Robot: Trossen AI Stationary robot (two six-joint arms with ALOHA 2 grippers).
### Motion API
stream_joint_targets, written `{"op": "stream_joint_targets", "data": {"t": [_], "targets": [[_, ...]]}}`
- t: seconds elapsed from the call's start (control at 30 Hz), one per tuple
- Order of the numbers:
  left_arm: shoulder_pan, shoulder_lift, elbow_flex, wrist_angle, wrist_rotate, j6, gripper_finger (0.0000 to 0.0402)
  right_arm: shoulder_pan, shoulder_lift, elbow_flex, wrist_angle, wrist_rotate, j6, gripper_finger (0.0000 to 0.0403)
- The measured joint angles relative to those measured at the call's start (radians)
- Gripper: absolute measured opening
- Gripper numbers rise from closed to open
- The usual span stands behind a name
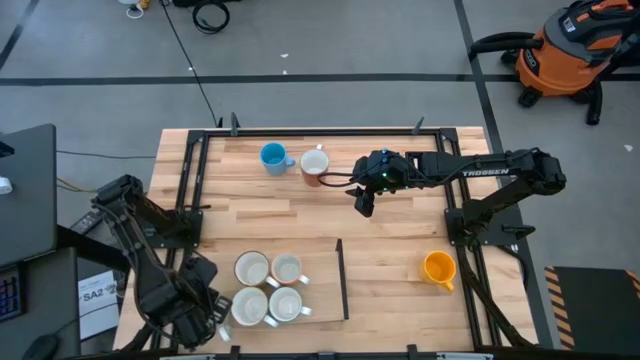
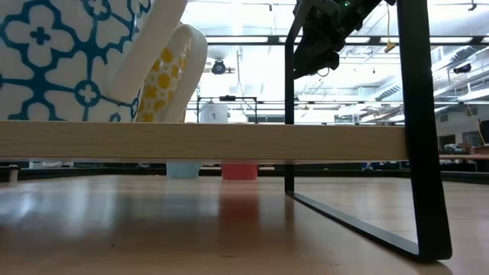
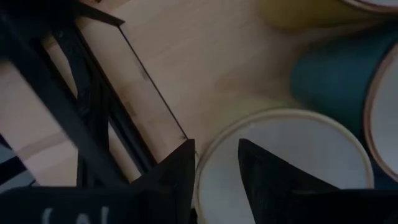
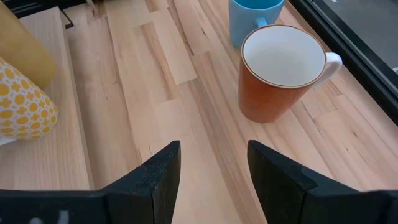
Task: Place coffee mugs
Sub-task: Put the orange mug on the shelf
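Several pale coffee mugs (image 1: pixel 268 285) stand close together on a raised wooden board (image 1: pixel 320 262) near the table's front. My left gripper (image 3: pixel 216 146) points down at the near-left mug (image 1: pixel 248 306) and is partly open at its rim. A blue mug (image 1: pixel 273 157) and a reddish-brown mug (image 4: pixel 280 74) stand upright on the table at the far side. An orange-yellow mug (image 1: pixel 438 268) stands at the right. My right gripper (image 4: pixel 214 168) hangs open above the table, just right of the reddish-brown mug, with nothing between its fingers. My left gripper has the pale mug's rim (image 3: pixel 210 144) between its fingers, one finger (image 3: pixel 267 180) inside the mug and one (image 3: pixel 177 180) outside. The fingers come from above, pointing down. The mug stays upright, mouth up; whether its base is on the board I cannot tell.
The board rests on a black metal frame (image 2: pixel 416 153) whose upright bars stand at its right end. A black rail frame (image 1: pixel 190 180) runs along the table's left, far and right sides. Bare tabletop lies between the board and the far mugs.
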Motion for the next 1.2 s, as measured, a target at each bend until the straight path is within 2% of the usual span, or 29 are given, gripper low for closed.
{"op": "stream_joint_targets", "data": {"t": [0.37,0.57,0.67,0.73,0.93,1.2], "targets": [[0.007,-0.001,0.164,-0.049,0.001,0.105,0.0128,0.000,0.000,0.000,0.000,0.000,-0.003,0.0191],[0.057,-0.001,0.238,-0.110,-0.156,0.218,0.0128,-0.001,0.000,0.000,0.016,0.008,-0.026,0.0191],[0.117,-0.003,0.255,-0.132,-0.256,0.317,0.0128,-0.002,0.000,0.000,0.042,0.008,-0.046,0.0191],[0.164,-0.011,0.255,-0.129,-0.283,0.413,0.0128,-0.002,0.000,0.000,0.057,0.008,-0.056,0.0191],[0.332,-0.014,0.255,-0.129,-0.288,0.700,0.0128,-0.035,0.000,0.000,0.121,0.008,-0.079,0.0191],[0.559,-0.014,0.255,-0.125,-0.289,1.000,0.0128,-0.157,0.000,0.000,0.218,0.008,-0.069,0.0191]]}}
